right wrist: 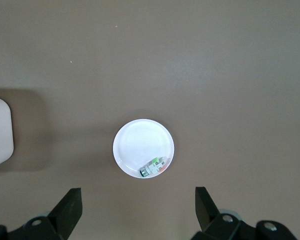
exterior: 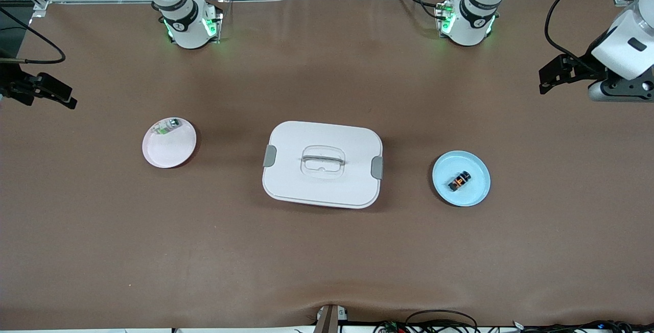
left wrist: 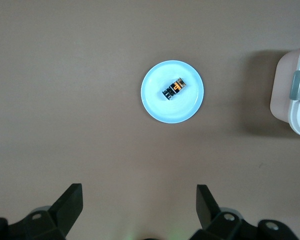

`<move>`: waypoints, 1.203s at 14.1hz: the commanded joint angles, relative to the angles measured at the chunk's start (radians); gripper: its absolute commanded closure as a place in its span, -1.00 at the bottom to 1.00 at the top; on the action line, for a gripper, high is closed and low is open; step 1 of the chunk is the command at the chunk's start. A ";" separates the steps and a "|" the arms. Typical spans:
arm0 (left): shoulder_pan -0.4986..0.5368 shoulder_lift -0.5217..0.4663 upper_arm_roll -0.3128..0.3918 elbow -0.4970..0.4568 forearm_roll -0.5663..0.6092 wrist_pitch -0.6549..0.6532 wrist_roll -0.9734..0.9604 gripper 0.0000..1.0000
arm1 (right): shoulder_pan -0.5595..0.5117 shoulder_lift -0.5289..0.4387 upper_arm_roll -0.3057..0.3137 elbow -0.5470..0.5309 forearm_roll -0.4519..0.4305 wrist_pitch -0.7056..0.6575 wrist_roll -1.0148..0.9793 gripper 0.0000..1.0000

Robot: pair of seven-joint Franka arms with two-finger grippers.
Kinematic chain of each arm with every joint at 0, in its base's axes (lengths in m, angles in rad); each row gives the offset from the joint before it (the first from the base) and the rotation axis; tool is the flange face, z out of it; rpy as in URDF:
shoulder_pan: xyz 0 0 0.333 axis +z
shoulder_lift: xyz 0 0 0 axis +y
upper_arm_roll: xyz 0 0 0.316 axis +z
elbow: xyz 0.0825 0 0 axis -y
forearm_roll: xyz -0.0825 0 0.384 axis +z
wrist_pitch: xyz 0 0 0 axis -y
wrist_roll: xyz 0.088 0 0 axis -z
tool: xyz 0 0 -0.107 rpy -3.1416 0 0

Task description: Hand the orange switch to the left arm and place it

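The orange switch (exterior: 459,181) is a tiny black block with an amber face, lying on a light blue plate (exterior: 477,195) toward the left arm's end of the table. It also shows in the left wrist view (left wrist: 173,89) on that plate (left wrist: 157,107). The white box (exterior: 291,180) with grey latches stands mid-table between the two plates. My left gripper (exterior: 542,81) hangs open and empty over bare table at its own end, also seen in its wrist view (left wrist: 139,200). My right gripper (exterior: 69,95) hangs open and empty over the table's other end, also seen in its wrist view (right wrist: 138,202).
A pale pink plate (exterior: 176,154) toward the right arm's end holds a small green-and-silver piece (exterior: 168,126); both show in the right wrist view, plate (right wrist: 137,140) and piece (right wrist: 152,169). Box edges show in both wrist views (left wrist: 297,90) (right wrist: 0,132). Cables lie along the table's near edge.
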 commanded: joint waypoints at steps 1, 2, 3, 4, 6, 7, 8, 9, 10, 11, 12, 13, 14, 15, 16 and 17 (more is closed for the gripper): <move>-0.012 0.011 0.011 0.016 -0.020 -0.014 -0.004 -1.00 | -0.013 0.014 0.009 0.028 0.002 -0.011 -0.006 -1.00; -0.012 0.011 0.011 0.020 -0.020 -0.014 -0.012 -1.00 | -0.015 0.014 0.009 0.028 0.002 -0.011 -0.006 -1.00; -0.013 0.016 0.011 0.030 -0.018 -0.012 -0.013 -1.00 | -0.015 0.014 0.009 0.028 0.002 -0.011 -0.006 -1.00; -0.012 0.019 0.012 0.036 -0.018 -0.014 -0.015 -1.00 | -0.017 0.014 0.009 0.028 0.002 -0.009 -0.006 -1.00; -0.007 0.013 0.015 0.028 -0.020 -0.038 -0.017 -1.00 | -0.023 0.014 0.014 0.028 0.002 -0.009 -0.005 -1.00; -0.006 0.004 0.017 0.024 -0.020 -0.054 -0.026 -1.00 | -0.038 0.014 0.027 0.028 0.002 -0.009 -0.006 -1.00; 0.005 0.002 0.017 0.025 -0.020 -0.055 -0.033 -1.00 | -0.068 0.014 0.059 0.028 0.003 -0.009 -0.006 -1.00; 0.016 0.004 0.017 0.030 -0.023 -0.054 -0.033 -1.00 | -0.111 0.014 0.104 0.028 0.003 -0.009 -0.006 -1.00; 0.016 0.005 0.017 0.030 -0.024 -0.054 -0.035 -1.00 | -0.137 0.015 0.136 0.028 0.003 -0.008 -0.006 -1.00; 0.016 0.014 0.015 0.037 -0.024 -0.054 -0.030 -1.00 | -0.142 0.015 0.144 0.028 0.002 -0.008 -0.006 -1.00; 0.016 0.019 0.017 0.048 -0.023 -0.054 -0.029 -1.00 | -0.139 0.023 0.144 0.030 0.002 -0.008 -0.005 -1.00; 0.017 0.019 0.017 0.053 -0.023 -0.054 -0.029 -1.00 | -0.136 0.024 0.144 0.033 0.002 -0.008 -0.005 -1.00; 0.016 0.022 0.015 0.053 -0.021 -0.054 -0.030 -1.00 | -0.133 0.024 0.144 0.036 0.000 -0.008 -0.005 -1.00; 0.010 0.022 0.015 0.053 -0.021 -0.054 -0.033 -1.00 | -0.129 0.024 0.144 0.036 -0.001 -0.008 -0.005 -1.00; 0.007 0.022 0.015 0.053 -0.021 -0.054 -0.033 -1.00 | -0.124 0.024 0.142 0.037 -0.001 -0.008 -0.003 -1.00; 0.005 0.022 0.011 0.053 -0.020 -0.054 -0.036 -1.00 | -0.112 0.026 0.141 0.037 -0.006 -0.008 0.000 -1.00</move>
